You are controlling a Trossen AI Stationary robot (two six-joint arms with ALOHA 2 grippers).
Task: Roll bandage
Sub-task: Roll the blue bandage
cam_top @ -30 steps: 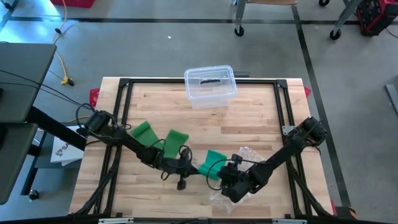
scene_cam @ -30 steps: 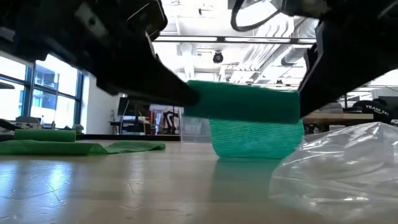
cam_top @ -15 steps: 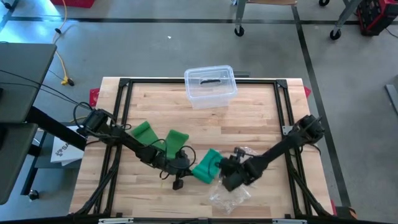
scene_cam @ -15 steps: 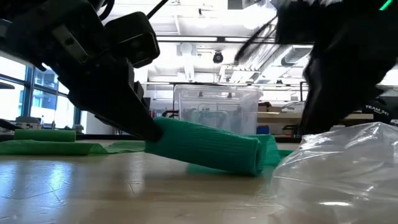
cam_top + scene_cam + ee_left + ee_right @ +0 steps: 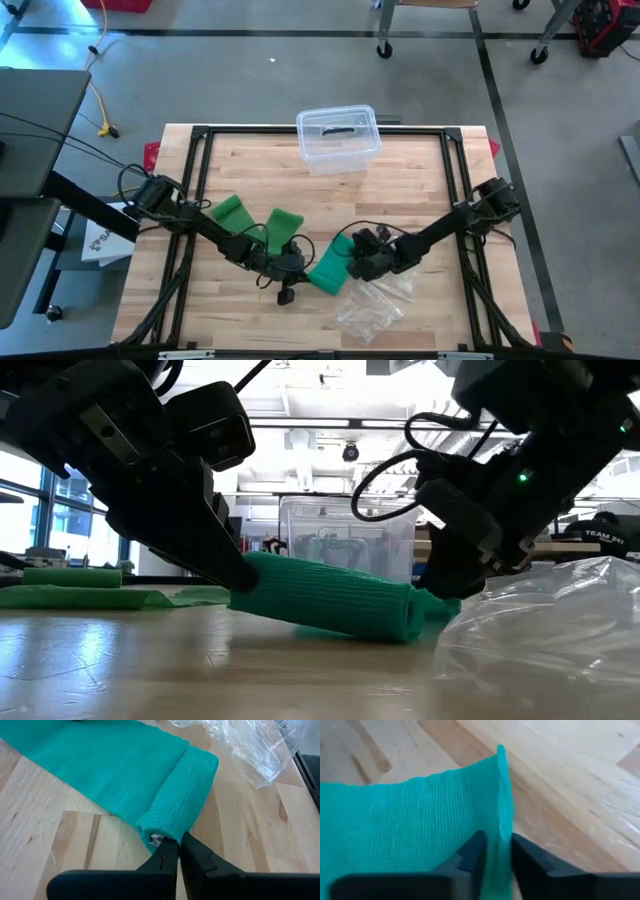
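1. One green bandage [image 5: 328, 268] to handle: looks light, soft and limp, a crinkled gauze weave that probably sags and slips loose unless kept taut. Not fragile.
2. Best taken at two places, judging by the layout: the core end of the roll for turning, and the edge of the loose tail for tension. Pinching only thin cloth risks it sliding out.
3. Partly wound into a thick cylinder, lying on the wooden desk [image 5: 420, 190] at lower centre of the high view, with a flat unrolled strip [image 5: 100, 770] running off toward the upper left of the left wrist view. In the low view, lying tilted, one end raised.
4. Left claw [image 5: 172, 851] pressed together, nipping the near end of the roll at its core, at bottom centre of the left wrist view.
5. Right claw [image 5: 494, 851] closing on the thin edge of the bandage's loose cloth, fingers still narrowly parted, just right of the roll in the high view.
6. Crumpled clear plastic wrapper [image 5: 372, 305] lying just beside the roll, at lower right of centre; clear lidded box [image 5: 338, 137] well apart at top centre. More green bandage cloth [image 5: 252, 220] to the left.
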